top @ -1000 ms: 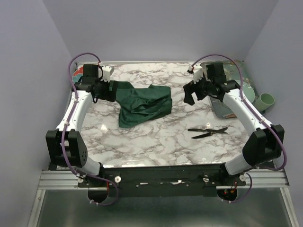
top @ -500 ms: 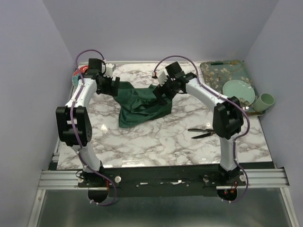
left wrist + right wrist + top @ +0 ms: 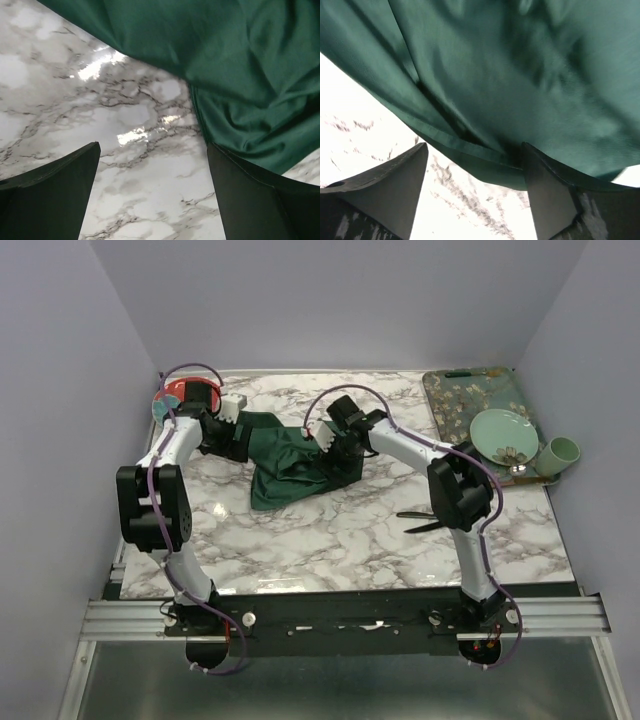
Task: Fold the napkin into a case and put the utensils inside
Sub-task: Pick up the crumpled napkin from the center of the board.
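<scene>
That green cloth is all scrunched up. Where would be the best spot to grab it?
Likely the hemmed edge at each end, one per arm. The napkin is bunched in the middle, but its hem shows as a thin, free edge, easy for open jaws coming down over it.

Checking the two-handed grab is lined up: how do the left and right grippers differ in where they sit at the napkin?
The left gripper has mostly bare marble table between its fingers, the napkin lying just ahead; the right gripper has the napkin's hemmed edge between its fingers. The left gripper is at the cloth's left end, the right gripper at its far right part. Both stand open, neither closed on the cloth.
</scene>
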Tool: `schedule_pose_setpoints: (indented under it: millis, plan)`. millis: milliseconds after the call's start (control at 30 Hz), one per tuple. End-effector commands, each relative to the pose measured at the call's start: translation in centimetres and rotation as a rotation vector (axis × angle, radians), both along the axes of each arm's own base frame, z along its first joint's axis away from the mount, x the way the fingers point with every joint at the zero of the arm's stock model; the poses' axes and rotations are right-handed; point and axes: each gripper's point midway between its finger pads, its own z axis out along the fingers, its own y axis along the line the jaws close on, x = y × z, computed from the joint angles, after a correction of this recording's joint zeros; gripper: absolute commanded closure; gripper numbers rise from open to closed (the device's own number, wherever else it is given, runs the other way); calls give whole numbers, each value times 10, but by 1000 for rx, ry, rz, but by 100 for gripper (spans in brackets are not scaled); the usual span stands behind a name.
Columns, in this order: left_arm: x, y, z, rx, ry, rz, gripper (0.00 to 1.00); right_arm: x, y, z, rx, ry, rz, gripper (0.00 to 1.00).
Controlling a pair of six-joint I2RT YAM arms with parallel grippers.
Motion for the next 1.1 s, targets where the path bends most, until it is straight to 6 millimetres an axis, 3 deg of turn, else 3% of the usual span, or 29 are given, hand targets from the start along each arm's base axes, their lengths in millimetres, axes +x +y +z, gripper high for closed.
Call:
schedule_pose_setpoints:
  millis: [0, 67, 100, 167, 200, 300, 500, 600, 767, 867, 933, 967, 1000, 1033, 1067]
  plan:
    - [-52, -17, -1, -10, -47, -307, 7, -40, -29, -19, -84, 98, 68, 21]
    - [-70, -23, 4, -6, -96, -412, 9, -47, -32, -15, -76, 102, 74, 22]
    - [-89, -29, -8, -13, -106, -526, 9, -52, -35, -16, -79, 112, 78, 22]
    - [-103, -34, -3, 5, -177, -630, 9, -54, -34, -9, -57, 105, 85, 22]
    - [-114, -36, -14, 24, -189, -705, 10, -54, -33, -6, -50, 102, 87, 22]
    - [-121, -43, -18, 75, -275, -806, 13, -56, -27, 7, -7, 101, 90, 21]
    - [-131, -81, -25, 230, -460, -1080, 17, -55, -18, 41, 89, 106, 70, 16]
    - [-134, -91, -33, 314, -532, -1175, 20, -48, -22, 56, 123, 107, 46, 12]
    - [-136, -90, -56, 369, -483, -1223, 26, -36, -45, 66, 133, 107, -8, 10]
    - [-130, -87, -64, 439, -499, -1220, 38, -29, -62, 70, 128, 96, -28, 10]
    - [-126, -87, -65, 482, -507, -1202, 59, -21, -74, 72, 124, 74, -46, 9]
    - [-123, -86, -60, 497, -521, -1172, 70, -19, -78, 75, 127, 68, -53, 9]
    - [-119, -87, -51, 504, -535, -1139, 94, -17, -81, 79, 135, 57, -54, 9]
    - [-120, -86, -43, 483, -530, -1083, 100, -13, -88, 81, 140, 49, -70, 9]
    - [-116, -87, -20, 481, -582, -1034, 100, -12, -91, 83, 145, 40, -72, 9]
